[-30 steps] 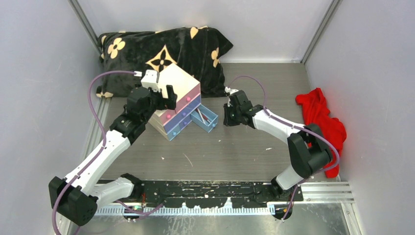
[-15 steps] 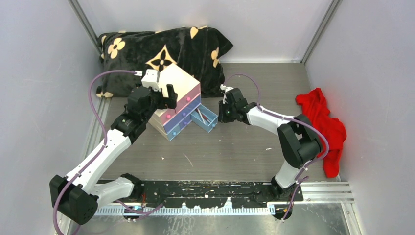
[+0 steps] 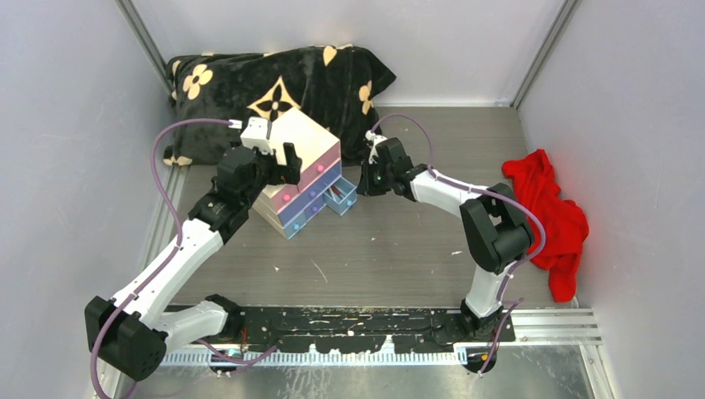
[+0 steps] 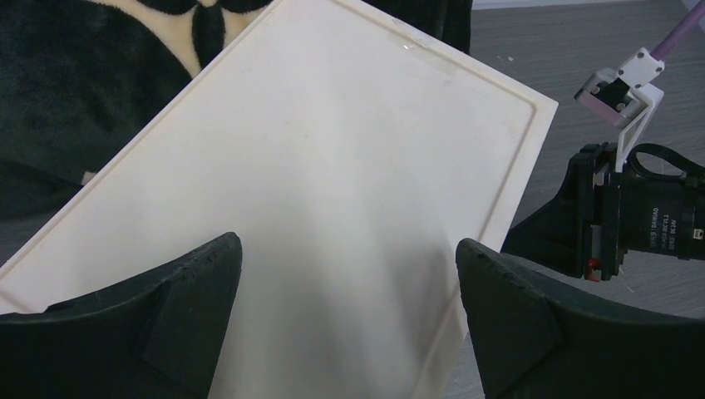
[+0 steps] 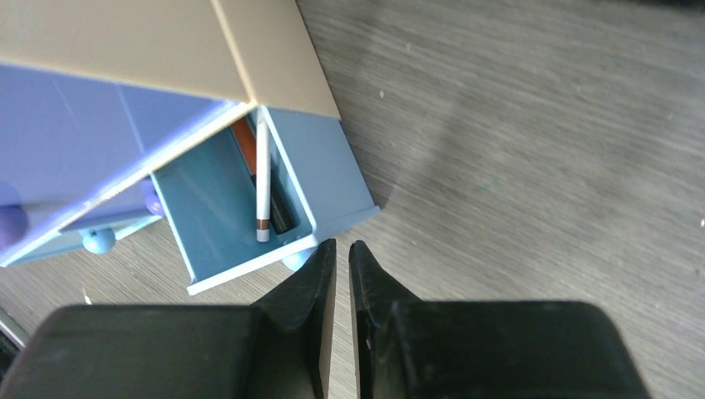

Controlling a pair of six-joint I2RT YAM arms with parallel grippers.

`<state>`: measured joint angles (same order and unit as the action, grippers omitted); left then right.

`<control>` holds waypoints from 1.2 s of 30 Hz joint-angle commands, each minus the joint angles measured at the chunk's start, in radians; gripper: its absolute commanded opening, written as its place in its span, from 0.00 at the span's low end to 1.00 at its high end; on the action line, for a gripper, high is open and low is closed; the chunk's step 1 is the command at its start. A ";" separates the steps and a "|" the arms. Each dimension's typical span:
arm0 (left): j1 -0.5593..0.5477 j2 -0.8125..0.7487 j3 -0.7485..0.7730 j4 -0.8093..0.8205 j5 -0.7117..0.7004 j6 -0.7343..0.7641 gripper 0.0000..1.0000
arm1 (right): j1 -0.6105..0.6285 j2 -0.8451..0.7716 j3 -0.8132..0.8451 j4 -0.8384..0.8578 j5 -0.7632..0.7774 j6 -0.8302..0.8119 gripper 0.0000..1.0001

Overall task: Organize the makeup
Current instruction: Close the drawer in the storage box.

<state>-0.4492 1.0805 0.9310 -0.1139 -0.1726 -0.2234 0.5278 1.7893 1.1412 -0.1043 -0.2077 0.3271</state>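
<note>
The makeup I can see lies in a pale blue drawer that sticks partly out of the cream box: a white pencil, a black tube and a red-brown pencil. My right gripper is shut with nothing between its fingers, and its tips are against the drawer's front beside the blue knob. In the top view the right gripper sits just right of the drawer. My left gripper is open over the box's cream top.
A black pillow with cream flowers lies behind the box. A red cloth is bunched at the right wall. The box's other pink and blue drawers face the front right. Grey walls close in on both sides.
My right gripper has moved left toward the box, and the blue drawer has slid in with it, now sticking out less. The left arm has not moved.
</note>
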 commanded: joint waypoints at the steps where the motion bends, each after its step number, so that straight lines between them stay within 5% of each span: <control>1: 0.006 0.031 -0.018 -0.107 0.028 -0.018 0.99 | -0.002 0.020 0.097 0.088 -0.032 0.015 0.17; 16: 0.007 0.036 -0.020 -0.106 0.040 -0.019 0.99 | 0.022 0.176 0.204 0.166 -0.100 0.072 0.16; 26: 0.007 0.038 -0.025 -0.098 0.035 -0.021 0.99 | 0.028 0.038 0.130 0.091 0.167 -0.025 0.18; 36: 0.007 0.033 -0.021 -0.107 0.027 -0.017 0.99 | 0.028 0.022 0.042 0.084 0.161 0.005 0.18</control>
<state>-0.4492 1.0870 0.9310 -0.1032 -0.1646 -0.2230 0.5522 1.8618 1.2091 -0.0326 -0.0563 0.3279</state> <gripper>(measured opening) 0.994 0.179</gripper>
